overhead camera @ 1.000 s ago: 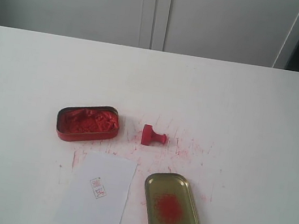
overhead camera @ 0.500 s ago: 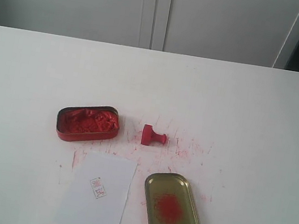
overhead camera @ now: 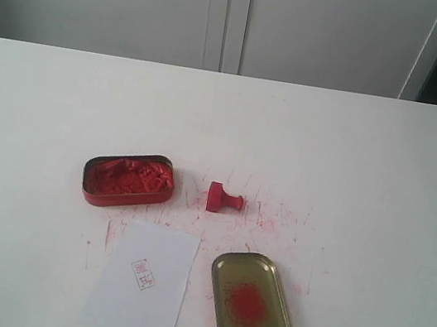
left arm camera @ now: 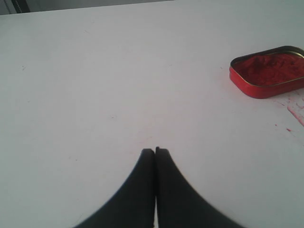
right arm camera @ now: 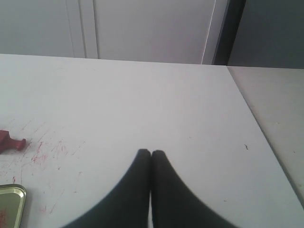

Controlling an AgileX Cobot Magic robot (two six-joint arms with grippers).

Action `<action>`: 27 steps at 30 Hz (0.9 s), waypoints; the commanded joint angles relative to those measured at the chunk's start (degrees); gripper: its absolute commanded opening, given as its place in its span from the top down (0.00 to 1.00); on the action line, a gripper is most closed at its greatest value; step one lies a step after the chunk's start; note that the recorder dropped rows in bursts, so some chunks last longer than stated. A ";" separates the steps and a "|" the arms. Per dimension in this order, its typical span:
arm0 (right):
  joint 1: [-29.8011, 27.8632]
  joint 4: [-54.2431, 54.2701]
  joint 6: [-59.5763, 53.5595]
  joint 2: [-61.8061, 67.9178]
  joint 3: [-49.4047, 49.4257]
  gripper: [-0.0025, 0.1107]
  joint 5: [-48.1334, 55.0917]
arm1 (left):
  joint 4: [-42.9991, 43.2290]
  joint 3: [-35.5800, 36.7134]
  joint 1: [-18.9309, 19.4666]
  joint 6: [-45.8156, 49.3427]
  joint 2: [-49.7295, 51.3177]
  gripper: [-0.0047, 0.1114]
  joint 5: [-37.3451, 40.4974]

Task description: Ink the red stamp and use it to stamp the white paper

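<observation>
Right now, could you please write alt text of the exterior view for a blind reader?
A red stamp lies on its side on a white, ink-flecked table, right of an open red tin of ink paste. Nearer the camera lie a white paper bearing a small red imprint and a gold lid smeared red.

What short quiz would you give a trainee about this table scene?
1. True or false: the red stamp lies on its side on the table.
2. What does the white paper bear? A) a red square imprint B) a blue circle C) nothing
3. Fill in: the left gripper and the right gripper are both ____.
Key: 1 true; 2 A; 3 shut.
</observation>
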 commanded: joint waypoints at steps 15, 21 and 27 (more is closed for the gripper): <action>-0.22 -2.03 -0.50 -0.22 0.16 0.98 -0.69 | 0.02 0.25 0.07 -0.14 -0.25 0.96 -0.17; -0.22 -2.03 -0.50 -0.22 0.16 0.98 0.13 | 0.02 0.25 0.07 -0.14 -0.25 0.96 -0.17; -0.22 -2.03 -0.50 -0.22 0.25 0.98 0.39 | 0.02 0.25 0.07 -0.14 -0.25 0.96 -0.17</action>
